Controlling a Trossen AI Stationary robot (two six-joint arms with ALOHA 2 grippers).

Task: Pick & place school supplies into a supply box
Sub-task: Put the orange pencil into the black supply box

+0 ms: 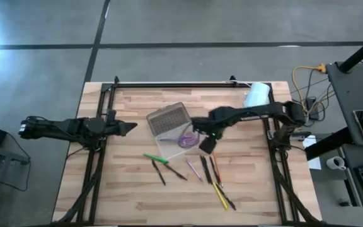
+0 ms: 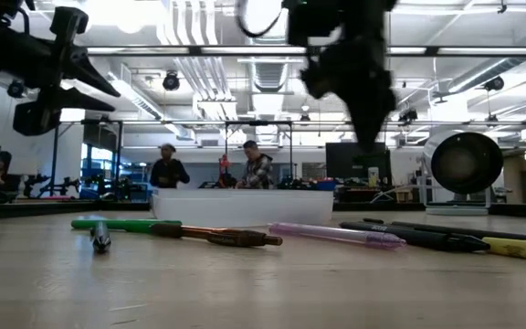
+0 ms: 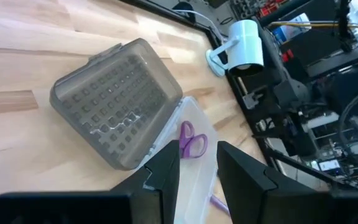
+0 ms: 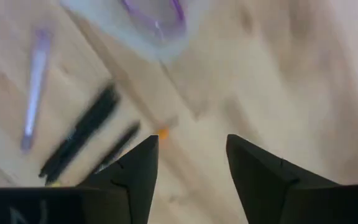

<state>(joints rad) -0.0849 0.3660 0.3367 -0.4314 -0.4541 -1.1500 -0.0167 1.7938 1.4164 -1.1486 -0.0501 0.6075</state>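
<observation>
Here the right claw [image 1: 207, 144] hangs empty, fingers parted, above the pens [image 1: 210, 170] on the tabletop [image 1: 131, 195]. The supply box [image 1: 172, 129] lies open, holding purple scissors [image 1: 186, 140]. Left claw [image 1: 131, 127] waits, fingers parted.

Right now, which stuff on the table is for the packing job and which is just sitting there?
For the job:
supply box, lid open
purple scissors, already in the box
green pen
purple pen
yellow pencil
dark pens
right gripper, open over the pens

Just sitting there:
white lamp at the table's edge
left gripper, open, waiting at the side
</observation>
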